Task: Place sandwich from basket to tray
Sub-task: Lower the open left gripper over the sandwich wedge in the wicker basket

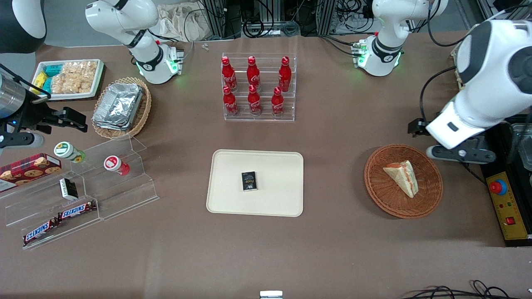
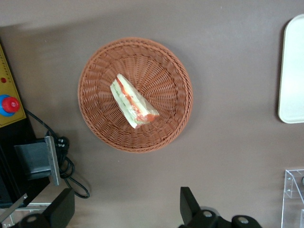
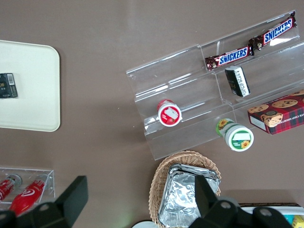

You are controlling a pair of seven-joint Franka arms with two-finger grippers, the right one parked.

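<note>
- The sandwich [image 1: 402, 176] lay in the basket [image 1: 384, 199], its filling edge toward the basket's two o'clock in the front view
- The tool [image 2: 124, 209] hovered above the tabletop [image 1: 332, 249] beside the basket, fingers spread wide and holding nothing
- The tray [image 1: 232, 199], at the basket's nine o'clock, carried a small dark box [image 1: 249, 181] near its middle
- Risk, as a judgement: the slick wrap could let the wedge slip from a shallow pinch, and a careless drop might land on the box
</note>
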